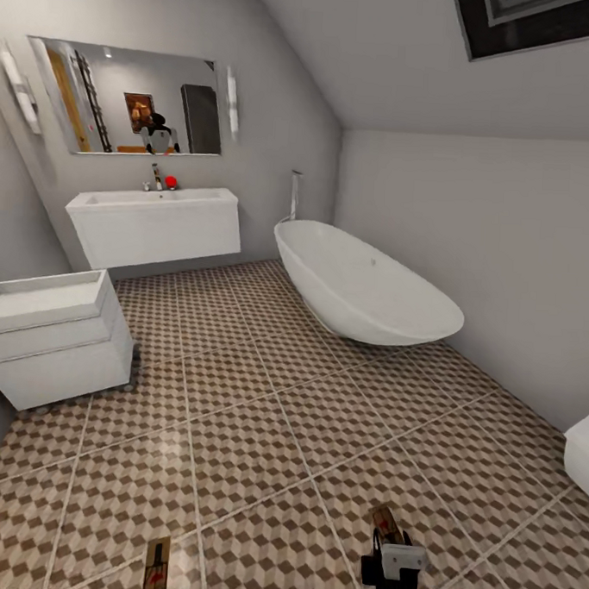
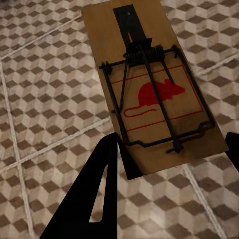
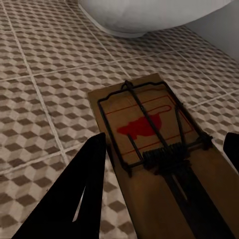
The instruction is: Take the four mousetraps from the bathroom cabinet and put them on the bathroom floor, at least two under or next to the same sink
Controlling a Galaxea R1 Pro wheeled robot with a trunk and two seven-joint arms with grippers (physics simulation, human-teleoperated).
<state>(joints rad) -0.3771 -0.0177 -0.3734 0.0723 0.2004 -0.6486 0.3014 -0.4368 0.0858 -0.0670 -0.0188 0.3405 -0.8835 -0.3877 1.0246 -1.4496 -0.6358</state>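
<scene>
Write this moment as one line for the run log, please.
left hand: holds mousetrap | right hand: holds second mousetrap | both above floor | sink ahead left | tub ahead right

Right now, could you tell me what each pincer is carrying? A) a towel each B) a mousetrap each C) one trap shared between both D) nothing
B: the left wrist view shows a mousetrap between the left pincer fingers, and the right wrist view shows another trap in the right pincer.
</scene>
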